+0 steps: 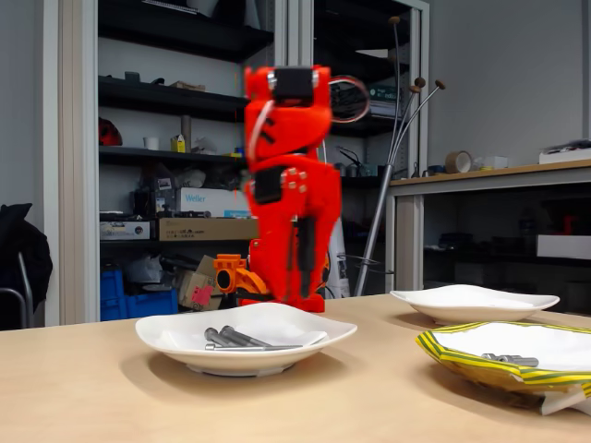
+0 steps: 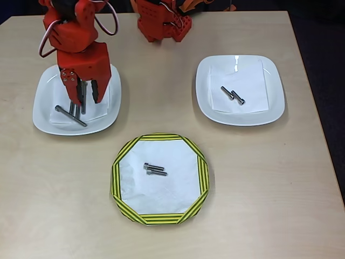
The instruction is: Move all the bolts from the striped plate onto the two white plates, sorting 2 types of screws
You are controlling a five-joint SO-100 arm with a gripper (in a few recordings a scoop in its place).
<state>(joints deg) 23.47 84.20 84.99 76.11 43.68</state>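
Overhead view reveals two bolts (image 2: pixel 232 95) on the right white plate (image 2: pixel 272 108).

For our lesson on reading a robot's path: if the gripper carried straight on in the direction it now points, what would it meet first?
The gripper points down over the left white plate, so it would probably meet the long bolts lying there first, though height above them is unclear.

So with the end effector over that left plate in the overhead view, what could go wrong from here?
1. The end effector hangs right over the long bolts in the left white plate; lifting off could drag one out.
2. The two bolts on the striped plate lie touching, so a grasp may catch both.
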